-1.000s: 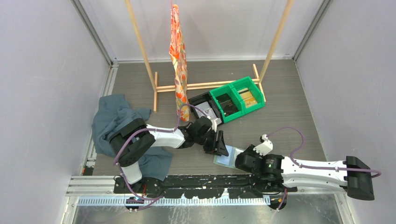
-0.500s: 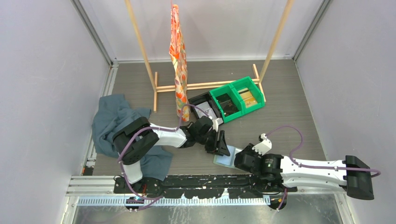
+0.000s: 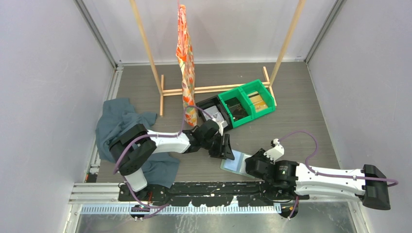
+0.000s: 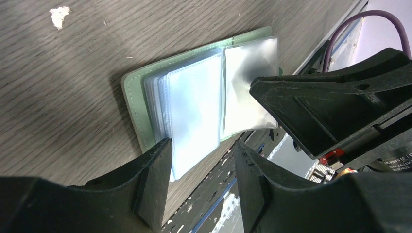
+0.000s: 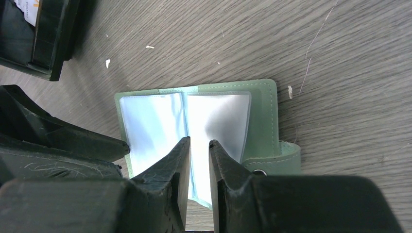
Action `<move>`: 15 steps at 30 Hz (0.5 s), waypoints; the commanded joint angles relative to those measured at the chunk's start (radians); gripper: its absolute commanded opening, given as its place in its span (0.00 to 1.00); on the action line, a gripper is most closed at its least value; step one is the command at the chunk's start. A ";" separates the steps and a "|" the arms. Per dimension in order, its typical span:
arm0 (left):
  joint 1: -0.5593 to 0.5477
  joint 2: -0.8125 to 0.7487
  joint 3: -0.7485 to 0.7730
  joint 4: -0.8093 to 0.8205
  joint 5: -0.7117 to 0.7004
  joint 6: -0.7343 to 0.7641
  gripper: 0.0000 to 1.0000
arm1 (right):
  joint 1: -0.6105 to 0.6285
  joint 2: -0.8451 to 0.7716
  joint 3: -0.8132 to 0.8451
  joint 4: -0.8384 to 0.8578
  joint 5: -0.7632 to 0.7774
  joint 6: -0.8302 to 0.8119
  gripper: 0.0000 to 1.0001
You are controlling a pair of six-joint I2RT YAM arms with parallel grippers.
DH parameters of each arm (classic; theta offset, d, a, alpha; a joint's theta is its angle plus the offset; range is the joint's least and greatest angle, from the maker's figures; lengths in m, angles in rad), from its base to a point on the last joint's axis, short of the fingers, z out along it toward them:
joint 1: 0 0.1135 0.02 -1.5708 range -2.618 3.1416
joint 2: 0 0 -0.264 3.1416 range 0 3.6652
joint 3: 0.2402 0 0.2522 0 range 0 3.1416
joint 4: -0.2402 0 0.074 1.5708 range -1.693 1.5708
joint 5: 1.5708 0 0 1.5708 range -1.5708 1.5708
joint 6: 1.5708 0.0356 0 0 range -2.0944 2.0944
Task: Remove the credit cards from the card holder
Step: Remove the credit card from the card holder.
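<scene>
Your right gripper (image 5: 198,143) has its two fingers close together with only a thin gap between them. They hang over the middle fold of the card holder (image 5: 262,121), and nothing shows in the gap but the pale page below. Your left gripper (image 4: 201,160) has its fingers wide apart and holds nothing. It sits just over one short edge of the card holder.

The card holder lies open and flat on the table (image 3: 291,121), near the front edge, right between the two grippers. Its clear pockets face up. On one side the pages look pale blue, on the other shiny and silver. You cannot tell if cards sit inside them. From above, its long side runs roughly left to right, a little tilted, and the fold runs across that. A small green strap (image 5: 272,164) sticks out from the edge close to the right gripper.

The two grippers crowd each other. In the left wrist view a dark finger of the right gripper covers part of the shiny page. In the right wrist view the left gripper hides a bit of the left edge of the holder.

Further back stand a black tray (image 3: 214,109) and two green bins (image 3: 245,104), well apart from the holder. Behind them is a wooden rack (image 3: 214,89) with an orange cloth (image 3: 184,63) hanging down. A dark blue-green cloth (image 3: 116,124) lies by the left arm.
</scene>
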 commanded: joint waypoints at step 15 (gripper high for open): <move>0.004 0.041 0.006 0.080 0.075 -0.017 0.51 | -0.004 0.010 0.025 0.002 0.039 0.002 0.26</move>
